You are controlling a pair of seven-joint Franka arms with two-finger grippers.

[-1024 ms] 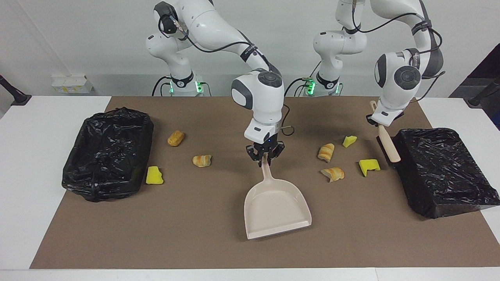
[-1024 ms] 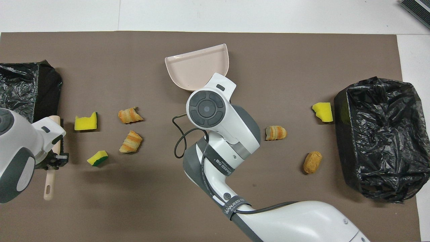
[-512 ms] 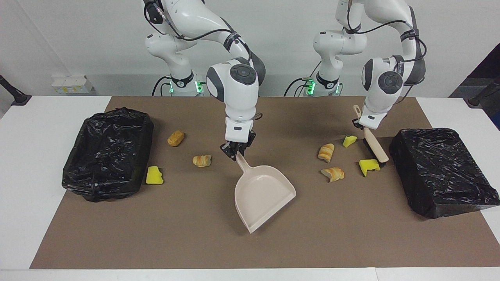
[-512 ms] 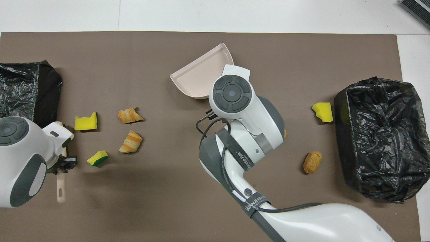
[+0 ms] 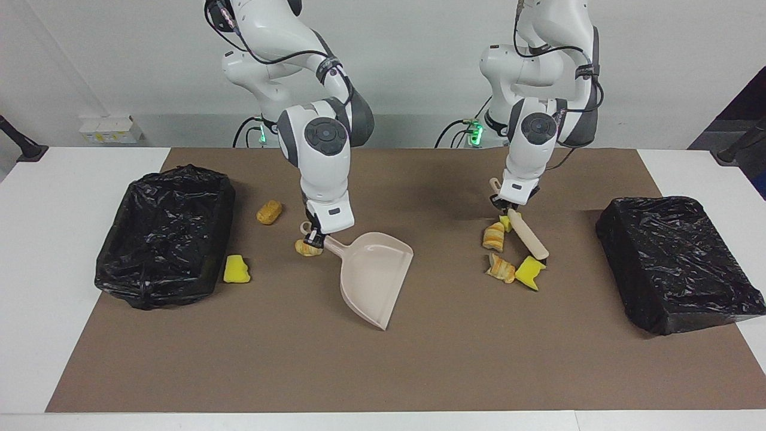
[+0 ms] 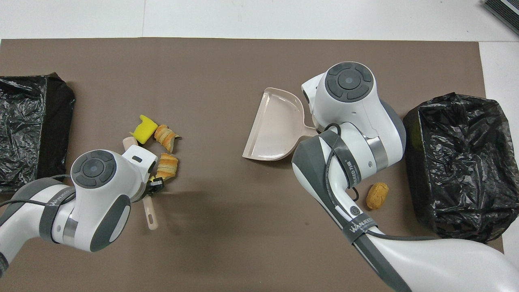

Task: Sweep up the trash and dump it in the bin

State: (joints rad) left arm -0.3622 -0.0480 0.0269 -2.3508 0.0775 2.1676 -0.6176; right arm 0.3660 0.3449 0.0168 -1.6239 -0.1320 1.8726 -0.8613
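A: Why's your dustpan (image 5: 374, 272) tilted by the tabletop's middle?

B: Your right claw (image 5: 315, 237) is clamped on its handle, mouth facing the pile. Your left claw (image 5: 507, 207) is clamped on the brush (image 5: 528, 234), herding the trash (image 5: 513, 257), which lies touching the brush, just below that claw.

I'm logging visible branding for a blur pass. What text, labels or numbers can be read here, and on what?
"WANJEED": on the strap around the right arm, overhead view.
"WANJEED": on the strap around the left arm, overhead view, partly legible.
Dustpan, brush, bins: no text visible.
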